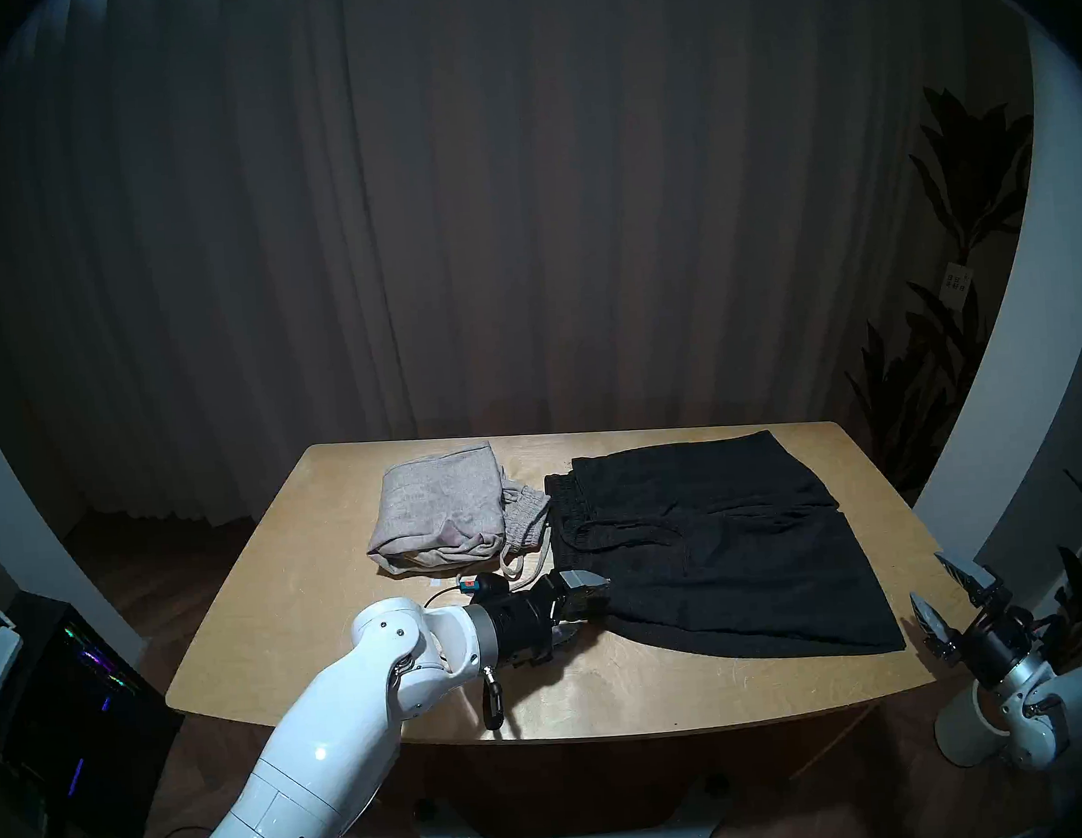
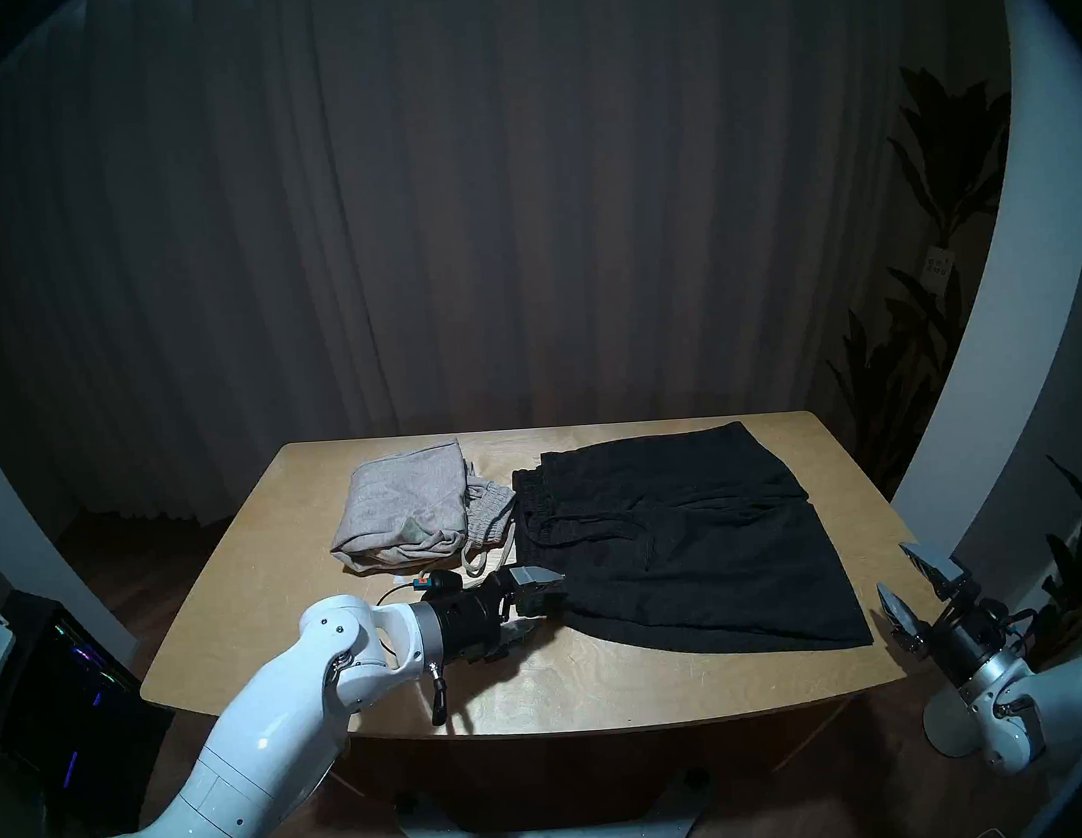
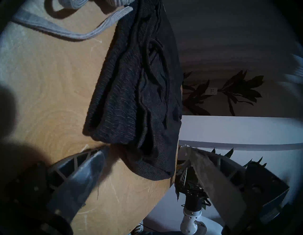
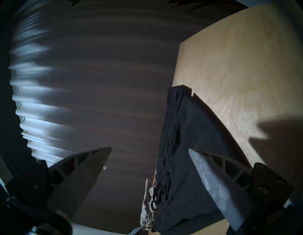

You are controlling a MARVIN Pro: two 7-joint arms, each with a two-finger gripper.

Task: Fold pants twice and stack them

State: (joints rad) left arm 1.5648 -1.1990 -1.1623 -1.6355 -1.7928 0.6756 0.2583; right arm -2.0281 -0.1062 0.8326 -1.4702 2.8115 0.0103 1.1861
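Black pants spread, grey pants folded

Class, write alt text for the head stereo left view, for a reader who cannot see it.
The left gripper reaches, open, to the near-left corner of the black pants spread on a wooden table. A folded grey pair lies beside them at left. The right gripper waits open past the table's right edge.

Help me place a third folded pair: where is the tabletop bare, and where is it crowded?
Bare: the near strip of the table in front of the black pants, and the left side beside the grey pants. Crowded: the middle, where both garments nearly meet and the left gripper sits open at the black corner.
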